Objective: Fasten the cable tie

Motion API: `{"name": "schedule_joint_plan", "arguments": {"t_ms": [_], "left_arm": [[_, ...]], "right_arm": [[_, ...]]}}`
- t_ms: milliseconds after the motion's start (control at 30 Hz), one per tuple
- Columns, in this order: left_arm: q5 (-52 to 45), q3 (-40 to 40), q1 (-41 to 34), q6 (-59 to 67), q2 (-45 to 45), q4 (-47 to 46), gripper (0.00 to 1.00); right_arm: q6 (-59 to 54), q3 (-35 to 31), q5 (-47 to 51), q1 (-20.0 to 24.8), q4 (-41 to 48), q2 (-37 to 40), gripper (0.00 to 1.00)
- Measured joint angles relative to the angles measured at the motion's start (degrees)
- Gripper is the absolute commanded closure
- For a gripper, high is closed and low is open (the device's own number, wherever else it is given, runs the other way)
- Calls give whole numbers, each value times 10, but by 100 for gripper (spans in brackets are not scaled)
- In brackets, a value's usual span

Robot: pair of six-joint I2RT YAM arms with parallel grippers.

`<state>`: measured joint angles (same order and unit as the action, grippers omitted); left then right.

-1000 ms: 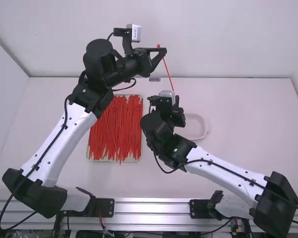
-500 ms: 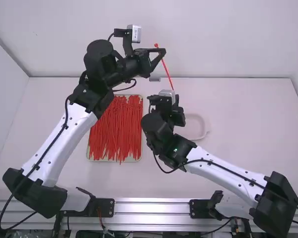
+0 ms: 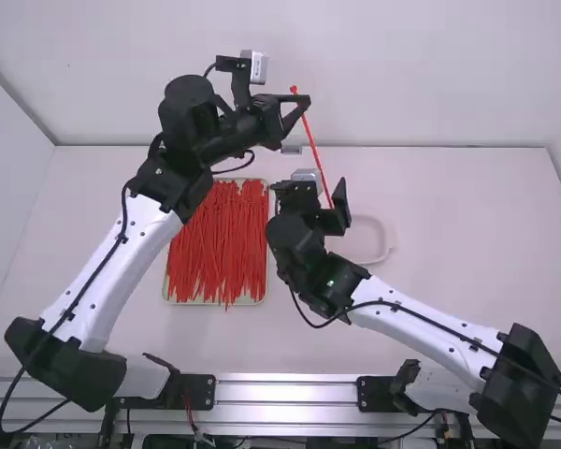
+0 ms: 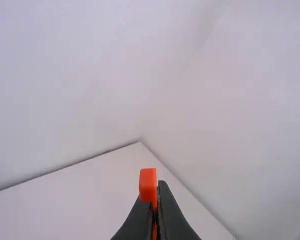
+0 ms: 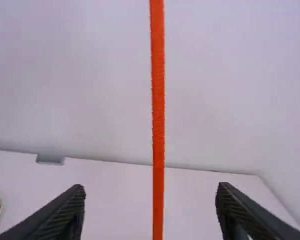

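White surface (image 3: 467, 206) is seen below, with a tray of red ties (image 3: 220, 243). One cable tie (image 3: 311, 140) is pinched tight by the left pincer (image 3: 299, 98), high in the air. The right pincer (image 3: 318, 196) is wide open around its tail (not touching) and should be shut slowly, kept centred.

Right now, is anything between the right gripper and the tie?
Nothing visible. The tie runs straight through the gap of the open right gripper, clear of both fingers. The left gripper pinches it just below its head.
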<state>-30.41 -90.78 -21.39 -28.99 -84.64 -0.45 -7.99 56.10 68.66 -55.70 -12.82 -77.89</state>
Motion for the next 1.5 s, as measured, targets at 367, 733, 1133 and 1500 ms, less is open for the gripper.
{"name": "schedule_joint_plan", "arguments": {"t_ms": [367, 733, 1133, 1500], "left_arm": [[-4, 0, 87, 12, 0, -17, 99], [-159, 0, 156, 89, 0, -26, 99], [-330, 0, 157, 179, 0, -40, 99], [-409, 0, 156, 238, 0, -40, 99]], "right_arm": [[0, 0, -156, 0, 36, 29, 2], [-14, 1, -443, 42, 161, 160, 1], [-48, 1, -812, 211, 207, 216, 0], [-39, 2, -1183, 401, 90, 137, 0]]}}
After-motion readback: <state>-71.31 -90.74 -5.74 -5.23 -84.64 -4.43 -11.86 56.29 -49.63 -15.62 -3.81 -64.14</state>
